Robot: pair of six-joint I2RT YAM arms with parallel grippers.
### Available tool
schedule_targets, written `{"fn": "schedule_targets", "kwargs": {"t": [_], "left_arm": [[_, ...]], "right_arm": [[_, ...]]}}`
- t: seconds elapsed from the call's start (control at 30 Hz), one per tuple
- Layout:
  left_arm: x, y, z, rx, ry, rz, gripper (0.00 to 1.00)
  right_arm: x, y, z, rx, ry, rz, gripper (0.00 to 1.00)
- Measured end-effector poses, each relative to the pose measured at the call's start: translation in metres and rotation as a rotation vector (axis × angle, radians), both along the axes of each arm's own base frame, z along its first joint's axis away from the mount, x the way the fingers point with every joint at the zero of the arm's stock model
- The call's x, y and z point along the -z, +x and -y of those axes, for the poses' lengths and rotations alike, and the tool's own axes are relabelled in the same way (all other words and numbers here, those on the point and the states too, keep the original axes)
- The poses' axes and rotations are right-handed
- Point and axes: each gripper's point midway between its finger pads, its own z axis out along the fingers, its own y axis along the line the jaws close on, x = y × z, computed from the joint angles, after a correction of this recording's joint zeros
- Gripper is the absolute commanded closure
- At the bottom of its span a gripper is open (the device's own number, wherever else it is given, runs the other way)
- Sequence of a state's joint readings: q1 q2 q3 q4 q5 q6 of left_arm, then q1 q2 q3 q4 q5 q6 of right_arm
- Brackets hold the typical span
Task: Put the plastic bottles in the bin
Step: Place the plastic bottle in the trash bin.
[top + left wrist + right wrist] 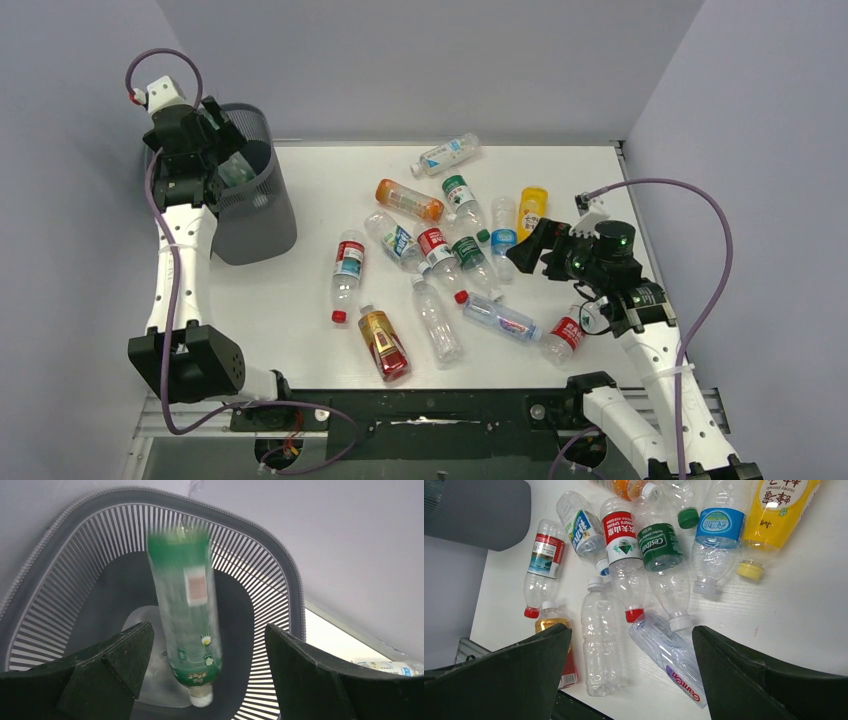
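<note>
My left gripper (225, 140) hangs open above the dark grey mesh bin (270, 215) at the table's back left. In the left wrist view a green-labelled plastic bottle (185, 605) shows blurred and cap down inside the bin (50, 545), between my fingers (120, 655) but touching neither. Several plastic bottles lie in a heap mid-table, among them an orange one (408, 199), a yellow one (531, 208) and an amber one (384, 343). My right gripper (515, 255) is open and empty just right of the heap. It hovers beside a clear bottle with a blue label.
One bottle (445, 154) lies apart near the table's back edge, another red-labelled one (567, 335) by my right arm. Grey walls close in on the left, back and right. A black frame (440, 405) runs along the table's near edge.
</note>
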State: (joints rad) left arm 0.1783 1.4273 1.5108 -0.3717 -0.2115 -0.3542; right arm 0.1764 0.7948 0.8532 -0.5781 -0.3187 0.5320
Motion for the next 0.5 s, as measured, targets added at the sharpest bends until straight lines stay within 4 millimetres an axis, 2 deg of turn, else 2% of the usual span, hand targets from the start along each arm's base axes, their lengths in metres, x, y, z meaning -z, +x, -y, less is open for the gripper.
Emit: {"fn": "schedule_targets", "kwargs": {"t": [0.3, 0.4, 0.5], "left_arm": [[0.000, -0.003, 0.000, -0.001, 0.000, -0.005, 0.16], [-0.004, -0.004, 0.013, 0.052, -0.020, -0.029, 0.16], [-0.031, -0.001, 0.042, 0.140, -0.023, -0.005, 0.16]], "right_arm": [[0.011, 0.002, 0.000, 0.000, -0.005, -0.029, 0.03], [0.016, 0.004, 0.000, 0.002, -0.010, -0.047, 0.03], [0.020, 0.006, 0.000, 0.006, -0.015, -0.063, 0.03]]}}
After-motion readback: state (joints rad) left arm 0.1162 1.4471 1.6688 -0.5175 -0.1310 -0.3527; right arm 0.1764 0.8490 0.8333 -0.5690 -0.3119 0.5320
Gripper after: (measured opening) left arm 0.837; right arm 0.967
